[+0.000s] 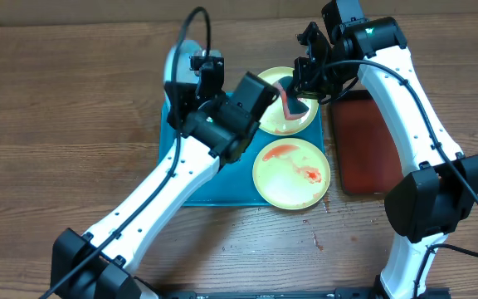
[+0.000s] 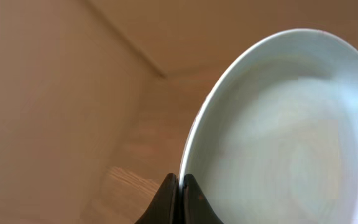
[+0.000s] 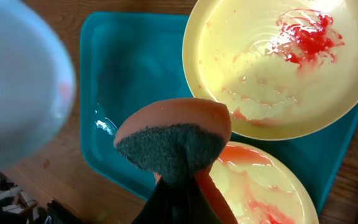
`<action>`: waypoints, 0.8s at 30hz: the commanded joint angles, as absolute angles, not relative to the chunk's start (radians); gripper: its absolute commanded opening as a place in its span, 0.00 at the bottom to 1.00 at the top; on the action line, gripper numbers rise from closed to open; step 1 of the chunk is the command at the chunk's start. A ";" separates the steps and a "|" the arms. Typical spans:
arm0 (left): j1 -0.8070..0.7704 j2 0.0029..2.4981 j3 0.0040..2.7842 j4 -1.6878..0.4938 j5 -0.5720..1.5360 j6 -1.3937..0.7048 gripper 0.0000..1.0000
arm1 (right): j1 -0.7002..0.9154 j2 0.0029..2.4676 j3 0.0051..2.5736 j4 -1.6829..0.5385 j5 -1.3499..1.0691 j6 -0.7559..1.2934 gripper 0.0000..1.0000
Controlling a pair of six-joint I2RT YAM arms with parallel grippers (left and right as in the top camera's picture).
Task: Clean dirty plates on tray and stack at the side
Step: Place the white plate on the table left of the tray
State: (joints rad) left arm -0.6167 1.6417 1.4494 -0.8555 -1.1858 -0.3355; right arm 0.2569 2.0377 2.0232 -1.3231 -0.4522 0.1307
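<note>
Right wrist view: the right gripper (image 3: 178, 196) has its two dark fingers closed tight on a folded orange sponge (image 3: 174, 140) with a grey-green scouring face, which bulges outward from the fingertips. Directly beyond the sponge lies the near pale-yellow round plate (image 3: 263, 190), shallow and streaked with thin red sauce. The sponge hangs over its rim, but whether the two touch is hard to tell from this angle. Farther out from the gripper sits the far pale-yellow round plate (image 3: 272, 74), with a brighter red blotch and wet streaks on its face. Both rest on the large teal-blue rectangular plastic tray (image 3: 135, 68), whose bare, wet floor spreads out to one side of the sponge.

On the left wrist view, the left gripper (image 2: 180, 186) has its fingers nipped together on the rim of the pale blue-white round plate (image 2: 278, 124). That plate stands on edge, rising away from the fingertips, and its face has a pinkish-red smear near the edge. From overhead it is held up over a far corner of the teal tray. A narrower dark red tray with a black rim (image 1: 363, 141) lies on the brown wooden table (image 1: 65, 108) just beside the right gripper, on the side away from the teal tray.
</note>
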 commanded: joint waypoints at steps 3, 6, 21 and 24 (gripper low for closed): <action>-0.515 1.620 1.471 -0.889 -0.635 -0.341 0.04 | 0.253 2.025 2.036 -1.331 -0.437 0.130 0.04; -0.426 1.622 1.471 -0.902 -0.446 -0.340 0.04 | 0.253 2.025 2.036 -1.340 -0.422 0.130 0.04; 0.199 1.645 1.469 -0.943 0.124 -0.262 0.04 | 0.253 2.025 2.036 -1.343 -0.419 0.129 0.04; 0.291 1.684 1.468 -0.942 0.123 -0.270 0.04 | 0.253 2.025 2.036 -1.345 -0.419 0.129 0.04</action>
